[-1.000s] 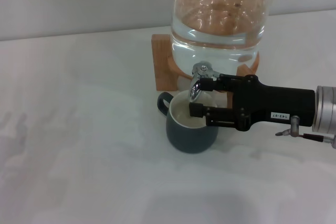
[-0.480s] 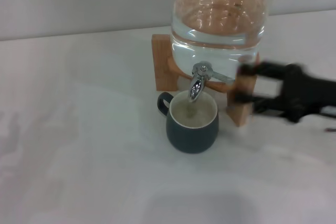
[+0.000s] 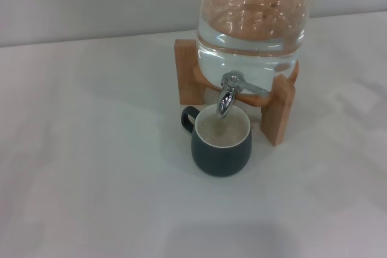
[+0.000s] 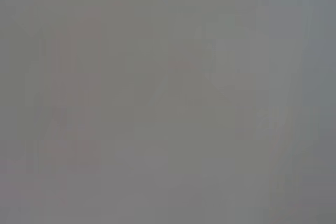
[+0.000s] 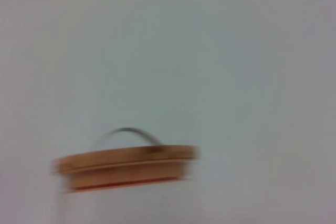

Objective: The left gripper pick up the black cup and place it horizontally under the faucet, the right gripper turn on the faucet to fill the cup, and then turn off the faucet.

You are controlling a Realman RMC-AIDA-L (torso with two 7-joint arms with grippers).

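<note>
The black cup [image 3: 221,142] stands upright on the white table, right under the faucet [image 3: 228,93], with its small handle pointing left and water inside its cream interior. The chrome faucet is fitted to the front of a big clear glass jar [image 3: 254,22] of water. Its thin lever points to the right. Neither gripper shows in the head view. The left wrist view is a plain grey blank. The right wrist view shows only the jar's wooden lid [image 5: 126,167] with a thin wire handle.
The jar rests on a wooden stand [image 3: 279,113] with legs on either side of the faucet. The white table [image 3: 91,167] stretches all around the cup. A pale wall runs behind the jar.
The right gripper was at the faucet lever a second ago, drew back to the right, and is now out of the head view. The cup has not moved.
</note>
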